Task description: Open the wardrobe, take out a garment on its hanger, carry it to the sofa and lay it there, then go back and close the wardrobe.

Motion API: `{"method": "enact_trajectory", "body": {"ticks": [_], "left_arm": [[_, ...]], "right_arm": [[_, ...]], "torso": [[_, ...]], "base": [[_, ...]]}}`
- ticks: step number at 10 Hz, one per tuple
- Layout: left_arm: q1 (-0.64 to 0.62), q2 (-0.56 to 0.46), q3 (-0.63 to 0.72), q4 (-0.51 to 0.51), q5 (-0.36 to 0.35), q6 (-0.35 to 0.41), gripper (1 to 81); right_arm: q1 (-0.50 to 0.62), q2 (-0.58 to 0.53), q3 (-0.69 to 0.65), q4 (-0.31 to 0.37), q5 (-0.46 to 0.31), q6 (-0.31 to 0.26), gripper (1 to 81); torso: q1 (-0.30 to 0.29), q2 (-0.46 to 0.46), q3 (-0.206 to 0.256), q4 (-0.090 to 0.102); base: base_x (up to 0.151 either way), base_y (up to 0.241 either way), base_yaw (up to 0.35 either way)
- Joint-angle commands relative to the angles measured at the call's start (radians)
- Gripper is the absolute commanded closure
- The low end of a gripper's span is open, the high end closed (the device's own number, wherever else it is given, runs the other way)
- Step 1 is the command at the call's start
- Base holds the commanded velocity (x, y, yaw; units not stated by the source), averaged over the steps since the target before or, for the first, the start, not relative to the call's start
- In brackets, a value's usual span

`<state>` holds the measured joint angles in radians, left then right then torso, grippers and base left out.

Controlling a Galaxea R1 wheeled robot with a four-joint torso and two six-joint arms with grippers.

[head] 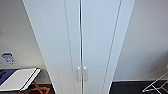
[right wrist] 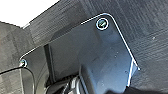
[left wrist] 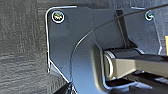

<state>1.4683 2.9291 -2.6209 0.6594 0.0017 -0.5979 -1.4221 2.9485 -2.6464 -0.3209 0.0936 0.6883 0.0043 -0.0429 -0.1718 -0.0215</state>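
Note:
The wardrobe [head: 80,37] stands straight ahead in the head view, tall, narrow and white. Its two plain doors are shut, meeting at a thin middle seam. A pair of small vertical white handles [head: 82,73] sits low on that seam. The garment and its hanger are hidden behind the shut doors. Both wrist views look down past the robot's own dark plate at dark grey carpet [left wrist: 22,50] [right wrist: 150,30].
A white folding board on orange legs [head: 20,80] stands low at the left of the wardrobe. A white wire rack [head: 157,85] shows at the lower right. White walls flank the wardrobe, and the floor is dark carpet.

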Motion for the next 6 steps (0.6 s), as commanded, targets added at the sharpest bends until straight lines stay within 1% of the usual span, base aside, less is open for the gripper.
{"method": "enact_trajectory", "body": {"ticks": [1, 5, 6], "left_arm": [[-0.009, 0.047, -0.054, 0.059, 0.026, 0.013, 1.0], [-0.009, 0.136, -0.096, 0.051, 0.038, 0.009, 1.0], [-0.009, 0.148, -0.097, 0.048, 0.038, 0.007, 1.0]], "right_arm": [[-0.105, 0.165, -0.139, -0.251, -0.028, -0.03, 1.0], [-0.15, 0.166, -0.11, -0.256, -0.029, -0.033, 1.0], [-0.157, 0.165, -0.107, -0.27, -0.029, -0.038, 1.0]], "torso": [[0.0, 0.0, 0.0, 0.0], [-0.002, 0.0, 0.001, 0.0], [-0.002, 0.0, 0.001, 0.0]], "base": [[0.0, 0.0, 0.0], [0.0, 0.0, 0.0], [0.0, 0.0, 0.0]]}}
